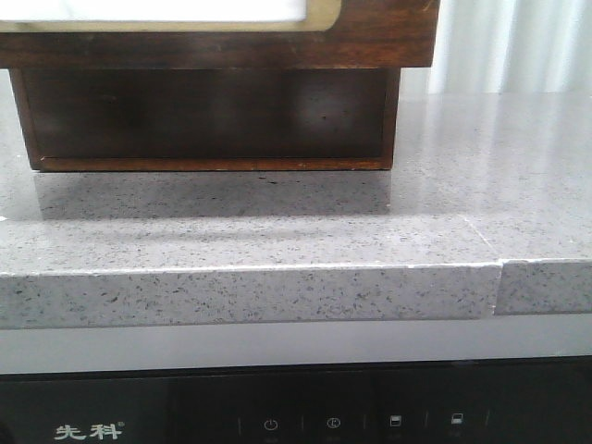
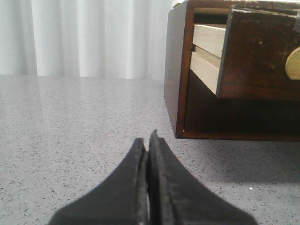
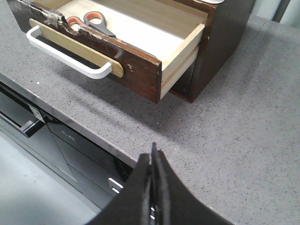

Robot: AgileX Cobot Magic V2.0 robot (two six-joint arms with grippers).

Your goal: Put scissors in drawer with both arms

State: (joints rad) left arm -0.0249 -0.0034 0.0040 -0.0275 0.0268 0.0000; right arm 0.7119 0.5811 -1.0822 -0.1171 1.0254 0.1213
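Observation:
The scissors [image 3: 89,22], with grey handles and orange-lined loops, lie inside the drawer [image 3: 136,61], which is pulled out of the dark wooden cabinet [image 3: 220,37]. The drawer front carries a tan frame and a white handle [image 3: 65,58]. The drawer also shows in the front view [image 1: 370,37] at the top and in the left wrist view [image 2: 258,56]. My left gripper [image 2: 148,140] is shut and empty, low over the counter, to one side of the cabinet. My right gripper [image 3: 151,157] is shut and empty above the counter's front edge, away from the drawer. Neither gripper shows in the front view.
The cabinet [image 1: 213,120] stands on a speckled grey stone counter [image 1: 370,240] with an empty lower compartment. A black appliance panel [image 1: 296,416] sits below the counter edge. White curtains [image 2: 93,37] hang behind.

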